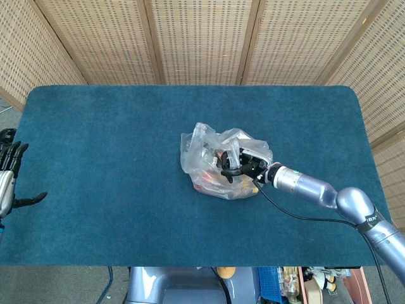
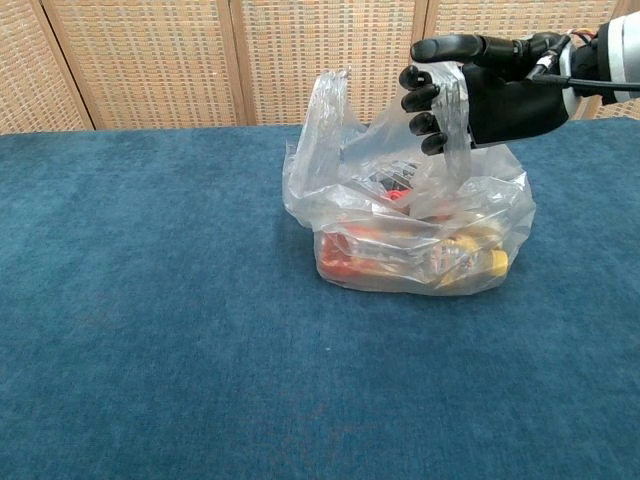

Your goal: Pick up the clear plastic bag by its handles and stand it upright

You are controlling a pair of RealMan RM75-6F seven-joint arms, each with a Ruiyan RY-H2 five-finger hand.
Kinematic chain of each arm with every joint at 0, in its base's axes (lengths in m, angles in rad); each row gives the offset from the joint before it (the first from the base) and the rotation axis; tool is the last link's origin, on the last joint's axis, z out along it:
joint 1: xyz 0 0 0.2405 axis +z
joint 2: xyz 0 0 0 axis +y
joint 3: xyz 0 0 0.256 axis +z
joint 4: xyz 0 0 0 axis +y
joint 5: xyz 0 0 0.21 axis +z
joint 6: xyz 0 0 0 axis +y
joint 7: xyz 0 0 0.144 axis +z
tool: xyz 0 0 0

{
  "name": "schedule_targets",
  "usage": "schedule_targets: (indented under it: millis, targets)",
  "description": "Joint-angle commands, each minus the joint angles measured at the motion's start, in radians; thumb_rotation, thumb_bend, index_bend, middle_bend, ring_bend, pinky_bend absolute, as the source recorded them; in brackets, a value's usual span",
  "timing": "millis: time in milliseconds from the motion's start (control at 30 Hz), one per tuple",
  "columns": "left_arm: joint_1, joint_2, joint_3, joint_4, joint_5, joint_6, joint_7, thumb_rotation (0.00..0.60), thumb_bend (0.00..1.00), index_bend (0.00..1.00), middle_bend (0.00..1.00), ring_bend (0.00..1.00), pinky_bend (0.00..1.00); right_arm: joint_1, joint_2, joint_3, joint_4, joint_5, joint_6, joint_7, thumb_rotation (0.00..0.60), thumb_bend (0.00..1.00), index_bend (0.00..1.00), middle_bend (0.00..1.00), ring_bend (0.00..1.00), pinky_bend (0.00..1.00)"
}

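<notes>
At the middle of the table's [image 1: 95,158] left edge, the left hand [image 1: 9,180] hangs with its fingers spread, grasping nothing. Past it, right of the table's middle, the bag [image 2: 400,225] sits on the blue cloth, its base flat and its crumpled clear sides bulging around red and yellow packets. Above the bag's right half, the right hand [image 2: 490,85] reaches in from the right edge, fingers [image 2: 425,100] curled around one handle [image 2: 455,125], which runs as a taut strip over them and down into the bag. Nearer the bag's left side, the other handle [image 2: 328,100] stands up loose, touched by neither hand. Beyond the far edge stands a woven screen [image 1: 202,38].
</notes>
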Motion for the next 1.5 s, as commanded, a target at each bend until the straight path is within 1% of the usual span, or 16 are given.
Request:
schedule_targets:
  millis: [33,167,300,433,567,733,800,933,1033,1233,1400,1500]
  targets:
    - [-0.042,-0.001,-0.013,0.034,0.042,-0.031,-0.008,0.600,0.09,0.00,0.00,0.00,0.00,0.001,0.022,-0.026,-0.014,-0.004,0.024,-0.033,0.600,0.00,0.55,0.69,0.57,0.59]
    - [-0.116,-0.009,-0.030,0.089,0.113,-0.090,-0.050,0.600,0.10,0.00,0.00,0.00,0.00,-0.003,0.040,-0.046,-0.036,-0.017,0.071,-0.087,0.600,0.00,0.55,0.68,0.56,0.58]
    - [-0.205,-0.037,-0.037,0.169,0.204,-0.154,-0.107,0.600,0.13,0.00,0.00,0.00,0.00,-0.011,0.054,-0.051,-0.062,-0.017,0.098,-0.126,0.600,0.00,0.55,0.68,0.56,0.58]
    - [-0.301,-0.111,-0.036,0.290,0.313,-0.180,-0.155,0.600,0.17,0.00,0.00,0.00,0.00,-0.017,0.067,-0.046,-0.078,0.006,0.099,-0.141,0.600,0.00,0.55,0.68,0.56,0.58]
    - [-0.402,-0.209,-0.039,0.412,0.374,-0.213,-0.180,0.600,0.20,0.00,0.00,0.00,0.00,-0.018,0.083,-0.045,-0.087,0.025,0.092,-0.155,0.600,0.00,0.56,0.68,0.56,0.58]
    - [-0.504,-0.308,-0.060,0.523,0.400,-0.239,-0.193,0.600,0.22,0.00,0.00,0.00,0.00,-0.013,0.098,-0.044,-0.086,0.047,0.062,-0.164,0.600,0.00,0.56,0.68,0.56,0.58]
    - [-0.548,-0.350,-0.067,0.574,0.415,-0.246,-0.191,0.600,0.23,0.02,0.00,0.00,0.00,-0.010,0.101,-0.047,-0.081,0.051,0.053,-0.174,0.600,0.00,0.56,0.68,0.56,0.58]
    - [-0.628,-0.423,-0.063,0.685,0.450,-0.249,-0.202,0.600,0.24,0.07,0.00,0.00,0.00,0.000,0.102,-0.056,-0.065,0.050,0.040,-0.207,0.600,0.00,0.56,0.68,0.56,0.58]
    - [-0.683,-0.481,-0.065,0.771,0.459,-0.253,-0.201,0.600,0.26,0.07,0.00,0.00,0.00,0.006,0.103,-0.062,-0.053,0.044,0.039,-0.237,0.600,0.00,0.56,0.68,0.56,0.58]
    - [-0.766,-0.562,-0.040,0.894,0.478,-0.282,-0.194,0.600,0.31,0.07,0.00,0.00,0.00,0.012,0.100,-0.054,-0.022,0.068,0.021,-0.258,0.600,0.00,0.56,0.68,0.56,0.58]
    - [-0.825,-0.651,-0.028,1.011,0.470,-0.294,-0.191,0.600,0.37,0.06,0.00,0.00,0.00,0.012,0.102,-0.045,0.006,0.094,-0.018,-0.277,0.600,0.00,0.56,0.68,0.56,0.58]
    - [-0.848,-0.695,-0.025,1.064,0.457,-0.305,-0.199,0.600,0.37,0.04,0.00,0.00,0.00,0.012,0.105,-0.041,0.014,0.105,-0.035,-0.285,0.600,0.00,0.56,0.68,0.56,0.58]
